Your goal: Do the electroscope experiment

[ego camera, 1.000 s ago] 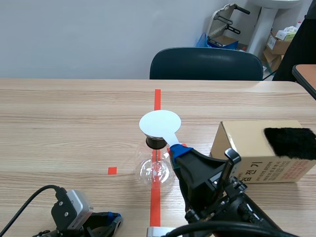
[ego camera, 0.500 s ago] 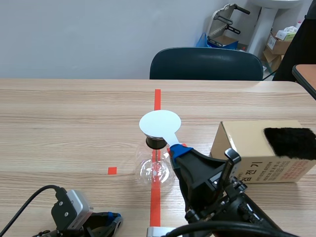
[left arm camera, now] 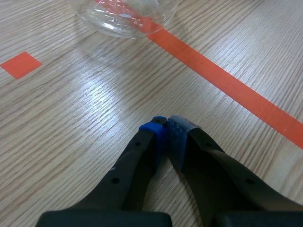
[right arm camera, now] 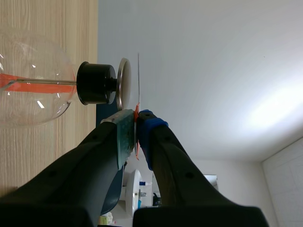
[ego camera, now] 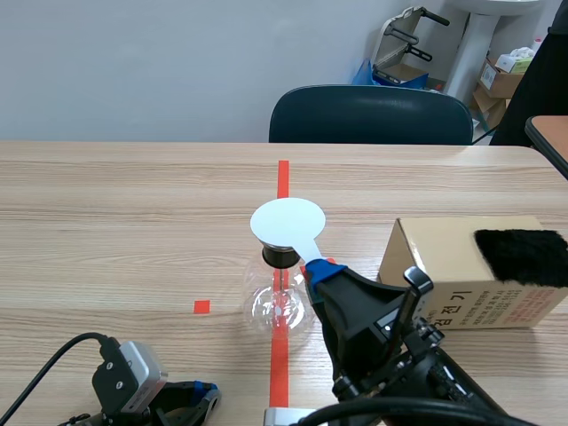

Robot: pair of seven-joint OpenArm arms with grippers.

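Note:
The electroscope is a clear glass flask [ego camera: 278, 306] with a black stopper [ego camera: 280, 256], standing on the red tape line at the table's middle. A white round plate [ego camera: 287, 223] with a short handle hovers over its top. My right gripper [ego camera: 312, 269] is shut on that handle. In the right wrist view the thin plate [right arm camera: 138, 75] shows edge-on just beside the electroscope's metal disc [right arm camera: 124, 82], with the gripper [right arm camera: 137, 116] clamped on it. My left gripper [left arm camera: 166, 125] is shut on nothing, low over the table, with the flask [left arm camera: 125, 19] ahead of it.
A cardboard box [ego camera: 444, 266] lies at the right of the flask with a black fur pad [ego camera: 522, 257] on its top. A dark chair [ego camera: 370, 115] stands behind the table's far edge. A small red tape square [ego camera: 201, 307] marks the table left of the flask.

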